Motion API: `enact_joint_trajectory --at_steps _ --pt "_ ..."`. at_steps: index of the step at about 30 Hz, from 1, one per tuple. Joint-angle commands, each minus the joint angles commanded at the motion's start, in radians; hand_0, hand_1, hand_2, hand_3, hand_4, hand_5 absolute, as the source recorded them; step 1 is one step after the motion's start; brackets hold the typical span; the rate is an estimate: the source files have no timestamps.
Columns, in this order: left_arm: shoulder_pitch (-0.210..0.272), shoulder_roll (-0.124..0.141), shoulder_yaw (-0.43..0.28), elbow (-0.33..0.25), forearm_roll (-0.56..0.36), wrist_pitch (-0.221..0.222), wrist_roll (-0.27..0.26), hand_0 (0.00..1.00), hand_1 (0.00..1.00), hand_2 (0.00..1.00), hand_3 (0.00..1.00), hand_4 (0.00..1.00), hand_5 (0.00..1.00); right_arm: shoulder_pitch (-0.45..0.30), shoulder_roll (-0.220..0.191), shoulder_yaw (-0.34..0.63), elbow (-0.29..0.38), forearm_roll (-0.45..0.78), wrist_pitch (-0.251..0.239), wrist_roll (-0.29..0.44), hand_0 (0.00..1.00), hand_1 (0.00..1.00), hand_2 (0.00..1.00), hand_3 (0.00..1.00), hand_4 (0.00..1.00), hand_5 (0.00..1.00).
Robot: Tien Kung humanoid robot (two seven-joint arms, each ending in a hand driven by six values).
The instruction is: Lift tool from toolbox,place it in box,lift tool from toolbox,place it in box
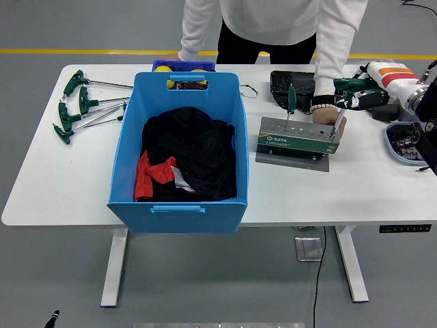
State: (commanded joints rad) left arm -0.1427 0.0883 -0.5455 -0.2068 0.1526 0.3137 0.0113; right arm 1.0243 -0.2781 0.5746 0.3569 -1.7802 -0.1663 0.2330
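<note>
A grey tool holder [298,141] stands right of centre on the white table [61,184]. Two green-handled tools stand upright in it: a smaller one [291,100] towards its left end and a T-handle tool [345,85] at its right end. My right hand [360,94] reaches in from the right and sits against that T-handle's grip; its hold is hidden. A person's hand [336,123] rests on the holder's right end. The big blue box [225,89] stands at centre, with black and red cloth inside. My left arm is out of view but for a dark fingertip at the bottom left edge.
Several green T-handle tools [80,106] lie at the table's far left. A black case [288,87] sits behind the holder, and a small grey-blue tray [397,148] of parts sits at the right edge. The person leans over the far side, other hand [171,58] behind the box.
</note>
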Motion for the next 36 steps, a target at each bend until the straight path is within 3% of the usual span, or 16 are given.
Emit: enact_joint_trajectory --at_steps 1,12,13,18,19,25,36 --pt "-0.001 0.000 -0.001 0.000 0.002 0.001 0.001 0.669 0.659 0.706 0.733 0.916 0.818 0.001 0.000 -0.006 0.000 0.002 -0.001 0.000 0.357 0.361 0.365 0.430 0.998 0.724" --pt "-0.007 0.002 -0.018 -0.002 0.034 0.005 0.009 0.662 0.657 0.705 0.732 0.915 0.815 0.005 0.015 -0.048 -0.013 0.051 -0.022 0.003 0.326 0.313 0.324 0.374 0.998 0.731" --pt "-0.008 0.003 -0.020 -0.002 0.036 0.005 0.010 0.664 0.656 0.705 0.731 0.915 0.813 0.006 0.017 -0.050 -0.015 0.055 -0.024 0.002 0.220 0.253 0.273 0.283 0.998 0.741" --pt "-0.011 0.004 -0.027 -0.002 0.050 0.007 0.014 0.664 0.656 0.705 0.731 0.915 0.813 0.006 0.028 -0.059 -0.027 0.072 -0.040 0.000 0.220 0.253 0.273 0.283 0.998 0.741" --pt "-0.011 0.005 -0.028 -0.003 0.053 0.008 0.015 0.662 0.656 0.705 0.733 0.914 0.813 0.006 0.030 -0.060 -0.030 0.074 -0.042 0.000 0.177 0.194 0.225 0.238 0.998 0.746" --pt "-0.018 0.006 -0.034 -0.002 0.065 0.008 0.016 0.661 0.655 0.705 0.732 0.914 0.812 0.007 0.040 -0.067 -0.043 0.078 -0.058 -0.012 0.155 0.159 0.192 0.209 0.998 0.752" --pt "-0.040 0.008 -0.033 -0.002 0.069 0.011 0.013 0.661 0.655 0.704 0.731 0.913 0.811 0.013 0.051 -0.097 -0.080 0.114 -0.126 -0.043 0.128 0.115 0.159 0.165 0.998 0.754"
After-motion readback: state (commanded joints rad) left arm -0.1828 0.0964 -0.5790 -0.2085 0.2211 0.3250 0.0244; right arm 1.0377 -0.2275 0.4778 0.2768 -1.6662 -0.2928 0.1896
